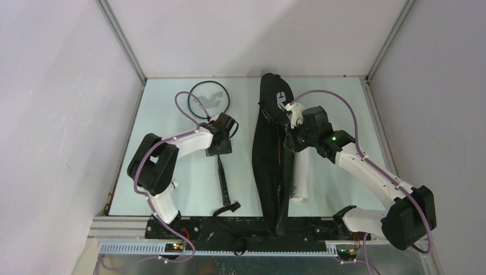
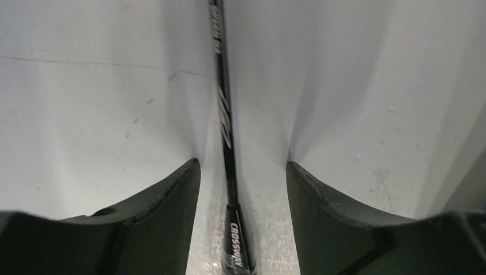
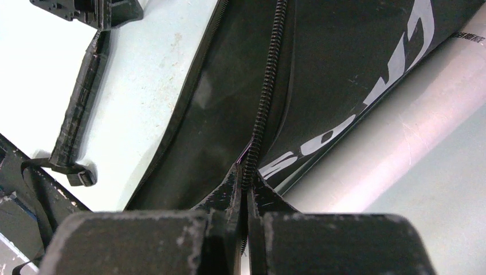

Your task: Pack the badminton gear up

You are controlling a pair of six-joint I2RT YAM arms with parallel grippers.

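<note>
On the left half of the table (image 1: 163, 112) one racket (image 1: 222, 175) lies flat, its head at the far side and its grip toward the near edge. The left gripper (image 1: 220, 146) is down over the shaft, just near of the head. In the left wrist view its jaws stand apart with the shaft (image 2: 224, 114) running between the two fingers (image 2: 172, 200). There is a gap on each side, so nothing is clamped.

The bag (image 1: 266, 166) lies lengthwise in the middle of the table, from the far edge to the near edge between the two arm bases.

The right gripper (image 1: 290, 143) sits at the bag's right edge, about halfway along. In the right wrist view its jaws are pressed together on the zip (image 3: 266, 97) at the bag's open edge.

The tube (image 1: 301, 177) lies just right of the bag and parallel to it, close beside or against it, partly under the right wrist.
</note>
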